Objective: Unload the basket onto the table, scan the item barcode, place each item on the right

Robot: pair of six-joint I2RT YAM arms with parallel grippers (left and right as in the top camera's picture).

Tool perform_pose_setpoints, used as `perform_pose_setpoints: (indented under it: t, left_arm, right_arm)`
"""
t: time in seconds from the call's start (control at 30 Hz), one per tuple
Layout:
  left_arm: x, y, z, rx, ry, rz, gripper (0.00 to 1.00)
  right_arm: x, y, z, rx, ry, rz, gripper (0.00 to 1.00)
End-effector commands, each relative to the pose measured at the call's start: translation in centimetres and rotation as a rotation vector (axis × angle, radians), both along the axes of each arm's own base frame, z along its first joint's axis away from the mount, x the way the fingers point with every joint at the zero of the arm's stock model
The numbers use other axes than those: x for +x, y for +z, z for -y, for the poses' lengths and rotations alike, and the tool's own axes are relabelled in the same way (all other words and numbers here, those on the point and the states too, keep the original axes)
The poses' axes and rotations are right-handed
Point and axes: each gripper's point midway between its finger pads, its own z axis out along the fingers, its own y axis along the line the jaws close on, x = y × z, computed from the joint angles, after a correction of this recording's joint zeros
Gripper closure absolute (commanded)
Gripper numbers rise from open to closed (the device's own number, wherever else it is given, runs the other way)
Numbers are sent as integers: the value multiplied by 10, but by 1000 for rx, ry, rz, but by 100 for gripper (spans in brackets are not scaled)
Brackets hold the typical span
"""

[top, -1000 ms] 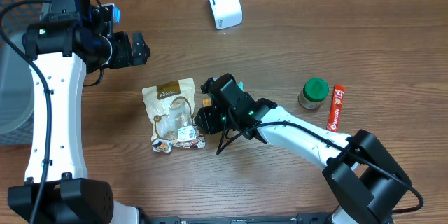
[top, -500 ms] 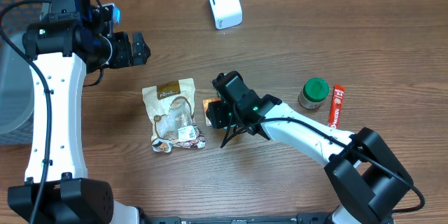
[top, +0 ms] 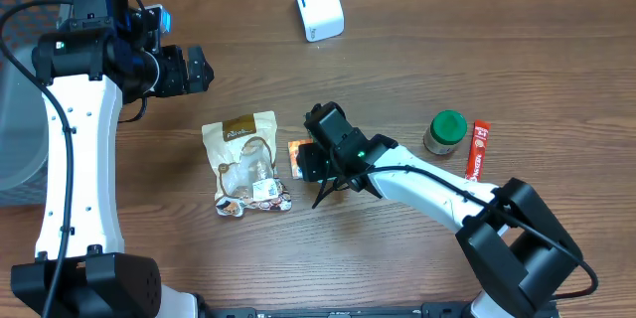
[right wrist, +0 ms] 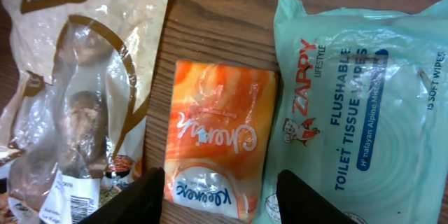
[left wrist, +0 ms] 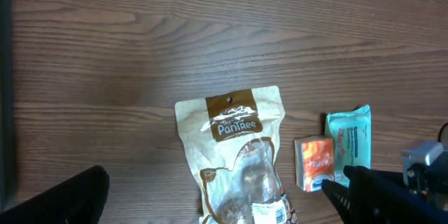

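Observation:
A small orange packet (right wrist: 220, 140) lies flat on the wooden table between a brown see-through snack pouch (right wrist: 70, 77) and a teal pack of wipes (right wrist: 357, 105). My right gripper (right wrist: 218, 199) is open just above the packet's near end, one finger on each side, holding nothing. From overhead the same gripper (top: 303, 162) covers most of the packet (top: 295, 147), right of the pouch (top: 246, 159). My left gripper (top: 199, 68) hangs open and empty up and to the left of the pouch. Its wrist view looks down on pouch (left wrist: 238, 147), packet (left wrist: 314, 162) and wipes (left wrist: 350, 143).
A white box-shaped device (top: 318, 5) stands at the table's far edge. A green-lidded jar (top: 445, 131) and a red sachet (top: 478, 152) lie to the right. A grey basket (top: 20, 79) sits at the left edge behind the left arm.
My right gripper has shifted right, off the pouch's edge, to over the orange packet, and its jaws have spread wider. The left arm has not moved.

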Motion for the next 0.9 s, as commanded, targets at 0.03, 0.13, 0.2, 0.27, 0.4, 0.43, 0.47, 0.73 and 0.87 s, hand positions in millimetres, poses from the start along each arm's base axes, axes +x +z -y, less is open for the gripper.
perform_pose_setpoints:
  t: [0.03, 0.13, 0.2, 0.27, 0.4, 0.43, 0.47, 0.73, 0.87]
  left_arm:
    - [0, -3, -2, 2, 4, -6, 0]
    - [0, -3, -2, 2, 4, -6, 0]
    - [0, -2, -2, 2, 4, -6, 0]
    - [1, -2, -2, 2, 4, -5, 0]
    - [0, -3, -2, 2, 4, -6, 0]
    - [1, -2, -2, 2, 4, -5, 0]
    - [0, -2, -2, 2, 4, -6, 0]
    - [0, -2, -2, 2, 4, -6, 0]
    - [0, -3, -2, 2, 4, -6, 0]
  right_arm:
    - [-7, -3, -7, 42, 13, -42, 46]
    - [-10, -3, -10, 66, -22, -72, 47]
    - [-11, -2, -13, 69, -20, -71, 46]
    - [-13, -1, -17, 75, -9, -66, 44]
    - [-17, 1, -25, 83, 23, -49, 31]
    - [-17, 1, -26, 82, 31, -44, 29]
    - [-18, 1, -26, 78, 40, -41, 29]
    - [1, 65, 9, 148, -75, 12, 25]
    - [2, 111, 31, 172, -121, 97, 16]
